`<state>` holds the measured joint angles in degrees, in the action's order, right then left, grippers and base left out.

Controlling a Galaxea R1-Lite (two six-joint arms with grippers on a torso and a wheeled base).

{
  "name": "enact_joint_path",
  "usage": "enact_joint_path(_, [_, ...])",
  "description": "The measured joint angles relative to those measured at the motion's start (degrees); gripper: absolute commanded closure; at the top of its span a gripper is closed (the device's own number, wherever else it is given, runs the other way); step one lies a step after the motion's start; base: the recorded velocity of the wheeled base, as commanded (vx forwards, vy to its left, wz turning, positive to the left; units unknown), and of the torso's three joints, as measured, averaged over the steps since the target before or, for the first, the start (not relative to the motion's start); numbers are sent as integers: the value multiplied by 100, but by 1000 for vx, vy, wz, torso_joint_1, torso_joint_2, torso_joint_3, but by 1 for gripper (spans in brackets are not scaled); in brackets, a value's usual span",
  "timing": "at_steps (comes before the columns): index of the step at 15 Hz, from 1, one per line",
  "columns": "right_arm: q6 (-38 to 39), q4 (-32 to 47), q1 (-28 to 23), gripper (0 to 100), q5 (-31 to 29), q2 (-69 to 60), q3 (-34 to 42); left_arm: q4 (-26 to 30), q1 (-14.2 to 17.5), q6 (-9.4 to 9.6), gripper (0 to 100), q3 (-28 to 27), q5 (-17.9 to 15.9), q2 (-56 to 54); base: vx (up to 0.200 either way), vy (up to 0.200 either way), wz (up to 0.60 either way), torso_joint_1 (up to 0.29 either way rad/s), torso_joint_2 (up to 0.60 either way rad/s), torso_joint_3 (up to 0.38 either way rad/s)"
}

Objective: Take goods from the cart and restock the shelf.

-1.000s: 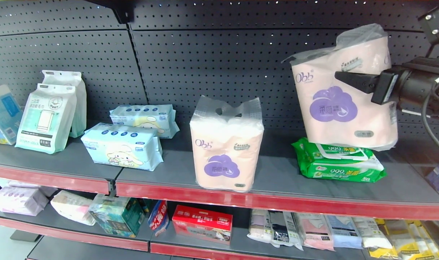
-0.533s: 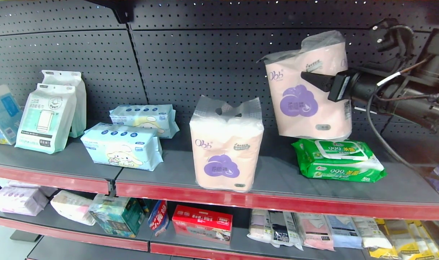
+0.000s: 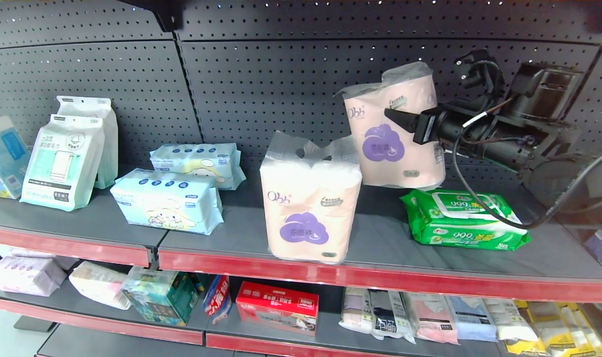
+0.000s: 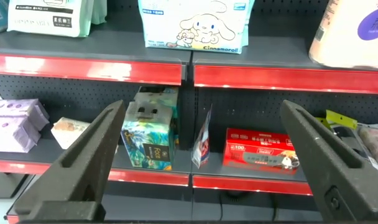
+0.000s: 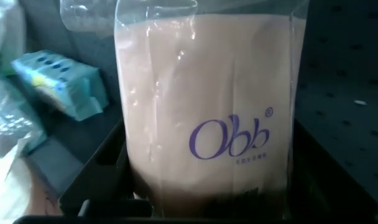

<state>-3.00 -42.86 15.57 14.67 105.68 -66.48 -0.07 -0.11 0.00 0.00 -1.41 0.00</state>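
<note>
A pink roll-paper pack (image 3: 380, 144) with a purple cloud print is held upright near the back panel of the upper shelf (image 3: 380, 238), with my right gripper (image 3: 397, 124) shut on its sides. It sits behind and to the right of an identical pack (image 3: 308, 198) standing at the shelf front. In the right wrist view the held pack (image 5: 207, 106) sits between the black fingers (image 5: 96, 180). Whether its base touches the board I cannot tell. My left gripper (image 4: 201, 168) is open and empty, low in front of the lower shelves.
A green wet-wipes pack (image 3: 462, 220) lies flat just right of the held pack. Blue tissue packs (image 3: 167, 201) and white pouches (image 3: 63, 158) fill the shelf's left part. A colourful box (image 4: 150, 134) and a red box (image 4: 260, 149) stand on the lower shelf.
My right arm has carried the pink pack leftward and deeper into the shelf, from above the green wipes to behind the standing pack. The left gripper has not moved.
</note>
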Motion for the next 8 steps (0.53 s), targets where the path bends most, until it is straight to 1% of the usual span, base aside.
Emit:
enact_joint_path(1, [21,-38,5,100,249,113,-87,0,1,0,0,0,0,0,0,0,0,0,0,0])
enact_joint_path(3, [104,-163,-6,100,523,289,-188,0,1,0,0,0,0,0,0,0,0,0,0,0])
enact_joint_path(5, [235,-497,-13,100,791,488,-221,0,4,0,0,0,0,0,0,0,0,0,0,0])
enact_joint_path(8, [417,-884,0,100,998,768,-235,0,0,0,0,0,2,0,0,0,0,0,0,0])
